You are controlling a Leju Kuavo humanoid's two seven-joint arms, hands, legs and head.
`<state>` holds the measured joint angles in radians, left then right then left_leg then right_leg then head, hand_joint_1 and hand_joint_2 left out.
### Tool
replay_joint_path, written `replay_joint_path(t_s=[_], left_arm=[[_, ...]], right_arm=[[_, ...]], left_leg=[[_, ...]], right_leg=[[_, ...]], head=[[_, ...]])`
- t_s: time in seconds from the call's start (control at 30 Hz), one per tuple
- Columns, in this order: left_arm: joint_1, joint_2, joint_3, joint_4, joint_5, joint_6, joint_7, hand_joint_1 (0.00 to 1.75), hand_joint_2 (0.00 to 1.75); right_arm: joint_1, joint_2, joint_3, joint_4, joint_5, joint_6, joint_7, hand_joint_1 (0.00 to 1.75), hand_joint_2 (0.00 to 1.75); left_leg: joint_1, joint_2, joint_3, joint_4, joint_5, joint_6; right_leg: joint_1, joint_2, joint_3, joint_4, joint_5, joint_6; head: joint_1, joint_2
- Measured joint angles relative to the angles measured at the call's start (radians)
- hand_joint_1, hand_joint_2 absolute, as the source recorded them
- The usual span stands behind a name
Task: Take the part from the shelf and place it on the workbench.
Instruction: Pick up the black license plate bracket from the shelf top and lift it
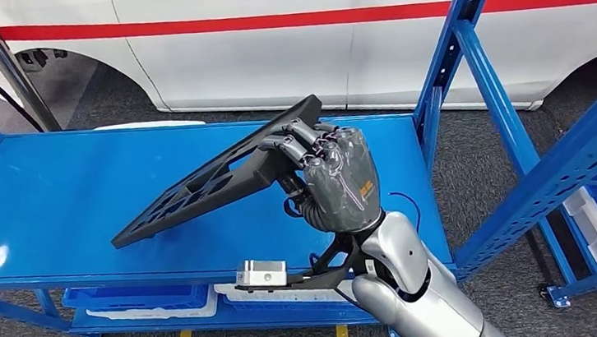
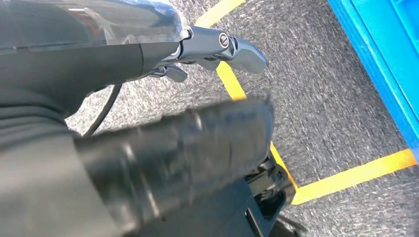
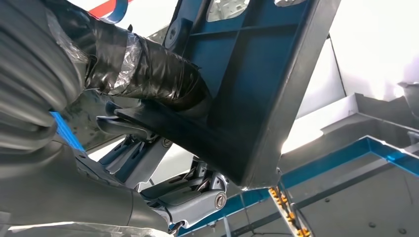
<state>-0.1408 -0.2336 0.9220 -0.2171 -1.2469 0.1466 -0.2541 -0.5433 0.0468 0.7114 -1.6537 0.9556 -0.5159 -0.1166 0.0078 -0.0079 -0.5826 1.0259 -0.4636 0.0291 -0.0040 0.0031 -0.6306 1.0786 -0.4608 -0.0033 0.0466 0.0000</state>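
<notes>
a: since the right hand point(image 1: 329, 164) gripped one end of the part point(image 1: 221, 173), which way did it run?
b: its long axis sloped from the hand down-left, far tip touching the blue shelf point(image 1: 51, 209), pointing away from the car point(image 1: 265, 31).
a: left hand point(image 2: 188, 148)?
b: hung over the floor point(image 2: 336, 123); it was open and empty.

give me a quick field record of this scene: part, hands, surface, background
part: flat black ribbed panel, tilted, its low end touching the blue surface, its high end raised
right hand: grips the panel's raised end; fingers wrapped over its edge
left hand: hangs above grey floor with yellow lines; holds nothing
surface: blue shelf top
below: blue bins on the lower level
background: white vehicle with red stripe
</notes>
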Motion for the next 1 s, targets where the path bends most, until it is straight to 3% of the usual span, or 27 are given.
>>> replay_joint_path(t_s=[0.1, 0.17, 0.23, 0.3, 0.33, 0.37, 0.4, 0.47, 0.53, 0.63, 0.7, 0.8, 0.83, 0.87, 0.9, 1.0], left_arm=[[0.0, 0.0, 0.0, 0.0, 0.001, 0.0, -0.006, 0.0, 1.75], [0.0, 0.001, 0.0, 0.0, 0.002, -0.002, -0.008, 0.0, 1.75], [0.0, 0.001, 0.0, 0.0, 0.002, -0.005, -0.008, 0.0, 1.75], [0.002, 0.001, 0.0, 0.0, 0.007, -0.007, -0.008, 0.0, 1.75], [0.003, 0.001, 0.001, 0.0, 0.01, -0.007, -0.008, 0.0, 1.75], [0.004, 0.001, 0.001, 0.0, 0.013, -0.006, -0.006, 0.0, 1.75], [0.004, 0.001, 0.001, 0.0, 0.014, -0.002, -0.003, 0.0, 1.75], [0.004, 0.002, 0.001, 0.0, 0.01, 0.016, 0.012, 0.0, 1.75], [0.003, 0.002, 0.001, 0.0, 0.003, 0.038, 0.03, 0.0, 1.75], [0.006, 0.001, 0.0, 0.0, -0.001, 0.062, 0.045, 0.0, 1.75], [0.008, 0.001, 0.0, 0.0, -0.002, 0.077, 0.053, 0.0, 1.75], [0.008, 0.001, 0.0, 0.0, -0.004, 0.093, 0.062, 0.0, 1.75], [0.009, 0.001, 0.0, 0.0, -0.004, 0.096, 0.064, 0.0, 1.75], [0.009, 0.001, 0.0, 0.0, -0.005, 0.098, 0.066, 0.0, 1.75], [0.01, 0.001, 0.0, 0.0, -0.005, 0.1, 0.067, 0.0, 1.75], [0.01, 0.0, 0.0, 0.0, -0.007, 0.1, 0.068, 0.0, 1.75]], right_arm=[[0.0, 0.001, -0.002, 0.003, 0.0, -0.001, 0.001, 1.75, 1.75], [0.0, 0.001, -0.005, 0.004, 0.0, -0.002, 0.001, 1.75, 1.75], [0.0, 0.002, -0.006, 0.005, 0.0, -0.002, 0.001, 1.75, 1.75], [0.002, 0.002, -0.006, 0.008, 0.0, -0.002, 0.001, 1.75, 1.75], [0.004, 0.002, -0.006, 0.01, 0.0, -0.002, 0.001, 1.75, 1.75], [0.005, 0.002, -0.006, 0.012, 0.0, -0.002, 0.001, 1.75, 1.75], [0.005, 0.002, -0.006, 0.013, 0.0, -0.003, 0.001, 1.75, 1.75], [0.005, 0.002, -0.006, 0.014, -0.001, -0.004, 0.001, 1.75, 1.75], [0.005, 0.002, -0.007, 0.015, -0.001, -0.006, 0.001, 1.75, 1.75], [0.006, 0.002, -0.007, 0.018, -0.002, -0.009, 0.002, 1.75, 1.75], [0.006, 0.002, -0.008, 0.019, -0.003, -0.011, 0.002, 1.75, 1.75], [0.008, 0.002, -0.01, 0.023, -0.005, -0.013, 0.002, 1.75, 1.75], [0.011, 0.002, -0.01, 0.025, -0.006, -0.013, 0.002, 1.75, 1.75], [0.012, 0.002, -0.01, 0.027, -0.008, -0.013, 0.002, 1.75, 1.75], [0.013, 0.001, -0.01, 0.028, -0.009, -0.013, 0.003, 1.75, 1.75], [0.012, 0.001, -0.011, 0.028, -0.01, -0.013, 0.003, 1.75, 1.75]], left_leg=[[-0.004, 0.0, -0.003, 0.001, -0.001, -0.014], [-0.003, 0.001, -0.008, 0.018, -0.018, -0.024], [-0.001, 0.002, -0.046, 0.105, -0.069, -0.034], [0.002, 0.002, -0.108, 0.235, -0.124, -0.041], [0.002, 0.002, -0.128, 0.274, -0.13, -0.042], [0.002, 0.002, -0.131, 0.276, -0.117, -0.042], [0.002, 0.002, -0.116, 0.237, -0.086, -0.04], [0.001, 0.002, -0.052, 0.099, -0.015, -0.033], [-0.003, 0.001, -0.012, 0.009, 0.012, -0.024], [-0.004, 0.001, -0.006, -0.01, 0.012, -0.011], [0.001, 0.002, -0.001, -0.021, 0.019, 0.002], [0.002, 0.005, 0.0, -0.022, 0.021, 0.01], [0.002, 0.005, -0.001, -0.02, 0.021, 0.011], [0.002, 0.005, -0.001, -0.018, 0.02, 0.011], [0.002, 0.004, -0.001, -0.016, 0.019, 0.01], [-0.001, 0.001, -0.006, -0.002, 0.012, 0.003]], right_leg=[[0.001, 0.003, 0.011, -0.027, -0.001, -0.009], [-0.003, 0.003, 0.015, -0.035, 0.002, -0.018], [-0.007, 0.001, 0.02, -0.04, 0.003, -0.025], [-0.006, -0.001, 0.02, -0.04, 0.002, -0.029], [-0.006, -0.001, 0.021, -0.04, 0.002, -0.029], [-0.006, 0.0, 0.022, -0.04, 0.001, -0.03], [-0.006, 0.0, 0.024, -0.039, 0.0, -0.03], [-0.004, 0.002, 0.028, -0.039, -0.003, -0.026], [-0.001, 0.003, 0.028, -0.038, -0.004, -0.02], [-0.001, 0.003, 0.026, -0.039, -0.005, -0.006], [-0.001, 0.002, 0.012, -0.006, -0.031, 0.005], [-0.003, 0.002, -0.068, 0.167, -0.119, 0.015], [-0.003, 0.002, -0.091, 0.216, -0.133, 0.016], [-0.004, 0.002, -0.099, 0.23, -0.127, 0.017], [-0.005, 0.002, -0.086, 0.205, -0.102, 0.017], [-0.005, 0.002, 0.003, 0.021, -0.016, 0.008]], head=[[-0.001, 0.0], [-0.001, 0.0], [-0.002, 0.0], [-0.002, 0.0], [-0.002, 0.0], [-0.002, 0.0], [-0.002, 0.0], [-0.002, 0.0], [-0.002, 0.0], [-0.001, 0.0], [-0.001, 0.0], [-0.001, 0.0], [-0.001, 0.0], [-0.001, 0.0], [-0.001, 0.0], [-0.001, 0.0]])
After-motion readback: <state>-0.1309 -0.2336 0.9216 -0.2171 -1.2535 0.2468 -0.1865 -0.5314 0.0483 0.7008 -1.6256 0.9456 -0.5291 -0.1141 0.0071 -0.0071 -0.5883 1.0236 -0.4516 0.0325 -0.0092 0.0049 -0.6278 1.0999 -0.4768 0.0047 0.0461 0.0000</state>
